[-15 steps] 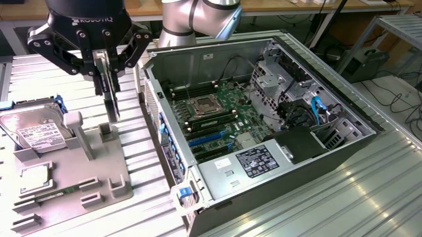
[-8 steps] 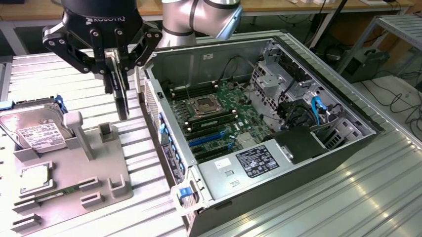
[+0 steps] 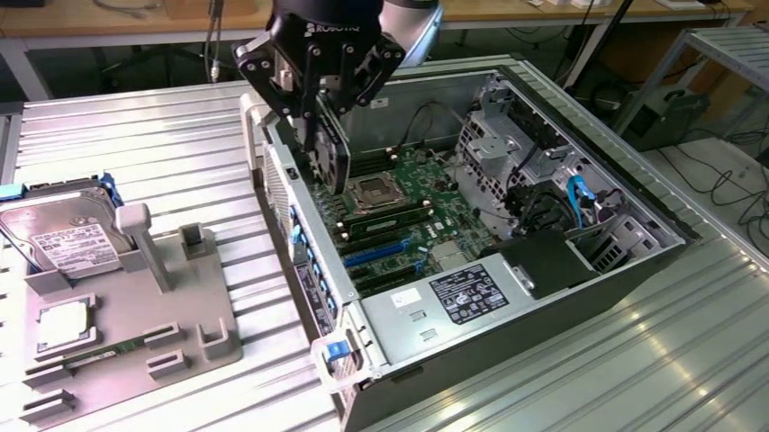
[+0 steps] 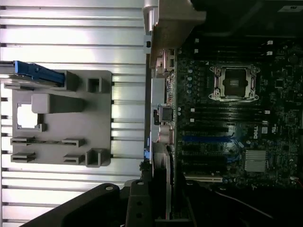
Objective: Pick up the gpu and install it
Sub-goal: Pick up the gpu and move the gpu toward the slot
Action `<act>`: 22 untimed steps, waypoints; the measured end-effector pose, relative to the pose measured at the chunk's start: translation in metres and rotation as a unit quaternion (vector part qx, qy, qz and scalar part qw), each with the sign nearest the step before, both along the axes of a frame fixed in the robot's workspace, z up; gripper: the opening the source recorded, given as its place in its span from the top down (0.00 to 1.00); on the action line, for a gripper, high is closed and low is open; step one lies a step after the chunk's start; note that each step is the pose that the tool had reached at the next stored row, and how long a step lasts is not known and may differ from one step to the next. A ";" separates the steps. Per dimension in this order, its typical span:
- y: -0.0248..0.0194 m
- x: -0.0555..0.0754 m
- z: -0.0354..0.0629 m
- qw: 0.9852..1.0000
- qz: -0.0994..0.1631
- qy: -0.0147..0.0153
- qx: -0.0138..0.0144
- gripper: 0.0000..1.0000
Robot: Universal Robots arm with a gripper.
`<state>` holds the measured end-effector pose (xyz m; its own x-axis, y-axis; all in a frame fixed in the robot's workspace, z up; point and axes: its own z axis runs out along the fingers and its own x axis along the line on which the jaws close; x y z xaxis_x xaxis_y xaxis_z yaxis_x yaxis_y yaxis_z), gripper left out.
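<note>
Evidently, the gpu hangs edge-on over the open computer case (image 3: 505, 355).
Exterior view: the gripper (image 3: 315, 112) is clamped on the gpu (image 3: 330, 160), which hangs just below it, above the motherboard (image 3: 420, 180) by the rear wall. If tilted, its bracket could catch that wall or miss the slot. Wrist view: the gpu (image 4: 166, 177) lies edge-on beside the blue expansion slots (image 4: 203, 138).

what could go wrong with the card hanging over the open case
The end effector holds the card upright right beside the case's rear wall; it could catch there. The card appears nearer the processor socket than the blue slots, so lowering here might strike the board.
</note>
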<state>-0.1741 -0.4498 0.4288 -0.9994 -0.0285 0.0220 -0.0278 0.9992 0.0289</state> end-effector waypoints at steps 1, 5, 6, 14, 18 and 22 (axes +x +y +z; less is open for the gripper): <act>0.0000 0.010 -0.0001 1.000 0.001 0.000 0.000 0.72; 0.0000 0.028 -0.0005 1.000 0.004 0.000 0.000 0.72; 0.0000 0.036 -0.0006 1.000 0.005 0.000 0.000 0.72; 0.0000 0.059 -0.0011 1.000 0.007 0.000 0.000 0.72; 0.0000 0.067 -0.0012 1.000 0.007 0.000 0.000 0.72; 0.0000 0.077 -0.0014 1.000 0.007 0.000 0.000 0.72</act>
<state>-0.0972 -0.4498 0.4273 -0.9988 -0.0431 0.0220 -0.0425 0.9987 0.0291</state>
